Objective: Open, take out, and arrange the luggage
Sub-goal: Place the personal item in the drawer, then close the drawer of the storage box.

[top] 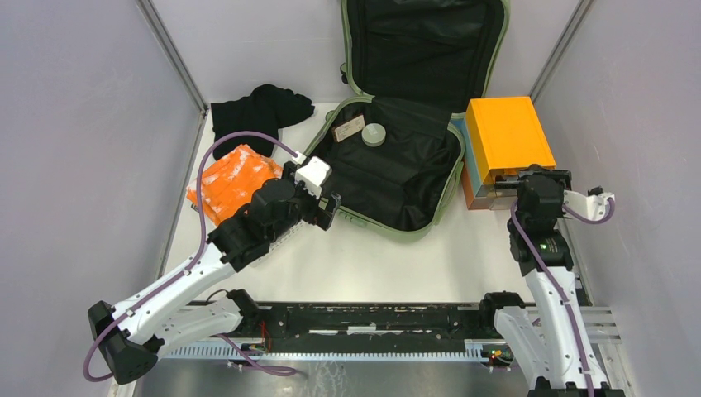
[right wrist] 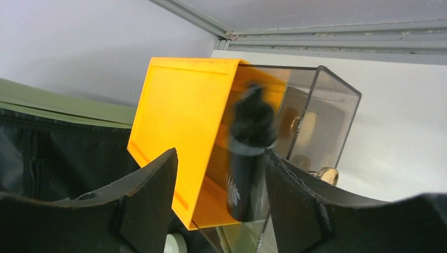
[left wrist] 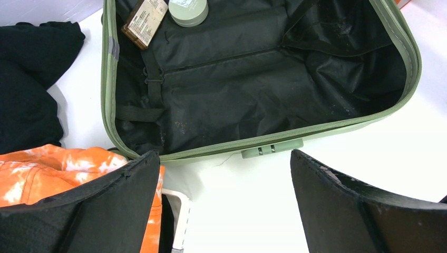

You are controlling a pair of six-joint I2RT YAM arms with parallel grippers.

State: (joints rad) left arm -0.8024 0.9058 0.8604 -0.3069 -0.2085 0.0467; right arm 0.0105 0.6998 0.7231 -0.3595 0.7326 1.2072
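Observation:
The luggage (top: 397, 178) is a sage-green suitcase lying open at mid-table, its lid propped against the back wall and its black lining (left wrist: 237, 89) showing. In it lie a round pale-green jar (top: 374, 135) (left wrist: 188, 10) and a brown packet (top: 348, 128) (left wrist: 145, 21). My left gripper (top: 326, 211) (left wrist: 224, 158) is open just in front of the case's near-left rim, holding nothing. My right gripper (top: 533, 175) (right wrist: 220, 154) is open at the orange box (top: 506, 136) (right wrist: 179, 116). A blurred black bottle (right wrist: 248, 153) lies on its side between its fingers, inside the box's clear compartment (right wrist: 316, 116).
A black cloth (top: 256, 112) (left wrist: 26, 79) lies at the back left. An orange tie-dye garment (top: 231, 178) (left wrist: 47, 168) sits in front of it, over a white basket edge (left wrist: 176, 221). Grey walls close in both sides. The luggage shell (right wrist: 52, 103) is left of the box.

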